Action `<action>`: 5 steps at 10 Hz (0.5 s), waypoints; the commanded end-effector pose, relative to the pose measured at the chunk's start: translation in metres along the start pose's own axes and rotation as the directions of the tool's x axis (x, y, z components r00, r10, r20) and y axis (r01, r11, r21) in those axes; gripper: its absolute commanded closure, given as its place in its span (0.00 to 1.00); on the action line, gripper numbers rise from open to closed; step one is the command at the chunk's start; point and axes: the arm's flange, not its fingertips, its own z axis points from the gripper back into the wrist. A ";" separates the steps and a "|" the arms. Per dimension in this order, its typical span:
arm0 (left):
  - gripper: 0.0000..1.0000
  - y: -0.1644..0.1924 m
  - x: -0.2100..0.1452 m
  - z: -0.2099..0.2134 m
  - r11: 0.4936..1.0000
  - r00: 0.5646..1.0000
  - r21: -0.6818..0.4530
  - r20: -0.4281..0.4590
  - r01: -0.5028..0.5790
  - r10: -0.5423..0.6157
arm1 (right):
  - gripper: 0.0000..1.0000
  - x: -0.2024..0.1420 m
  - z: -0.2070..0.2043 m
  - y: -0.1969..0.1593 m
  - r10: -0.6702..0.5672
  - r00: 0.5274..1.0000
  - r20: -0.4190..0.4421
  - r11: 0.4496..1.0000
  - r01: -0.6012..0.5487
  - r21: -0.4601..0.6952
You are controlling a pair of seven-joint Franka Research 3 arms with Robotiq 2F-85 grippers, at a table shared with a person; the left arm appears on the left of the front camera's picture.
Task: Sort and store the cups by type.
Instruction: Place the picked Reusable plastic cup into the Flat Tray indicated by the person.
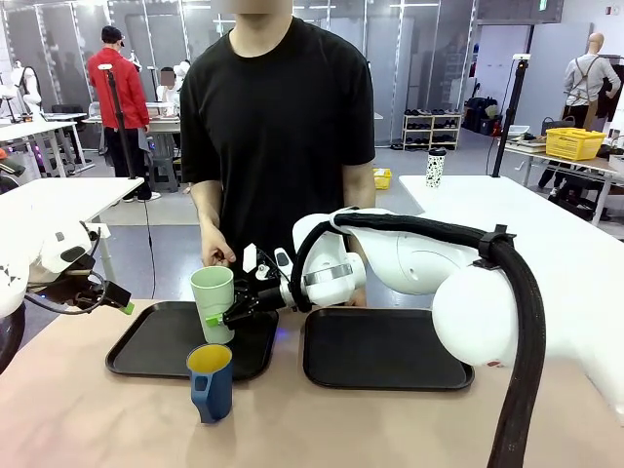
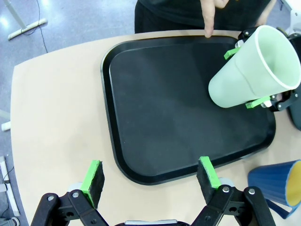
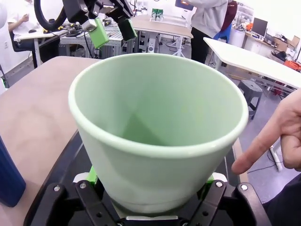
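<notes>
Green tumbler goes on the left tray, looks like

The right gripper is clamped on the tall pale green plastic tumbler, pads low on its sides. It holds the tumbler upright over the black plastic tray left of centre; can't tell if it's touching down. The person's hand points at the tray's far rim, probably marking the spot. The short dark blue mug with yellow inside stands on the table just in front. At the left edge, the left gripper is spread wide, empty.

Matt plastic tumbler, smooth blk tray
</notes>
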 end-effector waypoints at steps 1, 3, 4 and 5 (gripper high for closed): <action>0.00 0.000 0.001 0.002 1.000 1.000 0.001 0.004 -0.001 0.001 | 0.14 0.003 -0.004 -0.008 -0.031 0.999 -0.018 1.000 0.031 0.002; 0.00 0.000 0.001 0.002 1.000 1.000 0.001 0.004 -0.001 0.001 | 0.14 -0.001 -0.004 -0.008 -0.031 0.999 -0.016 1.000 0.031 0.002; 0.00 0.000 0.001 0.002 1.000 1.000 0.001 0.004 -0.001 0.001 | 0.14 -0.002 -0.004 -0.008 -0.036 0.999 -0.017 0.999 0.036 0.001; 0.00 0.000 0.001 0.002 1.000 1.000 0.001 0.004 -0.001 0.001 | 0.12 -0.004 -0.003 -0.008 -0.038 0.999 -0.018 0.999 0.038 0.004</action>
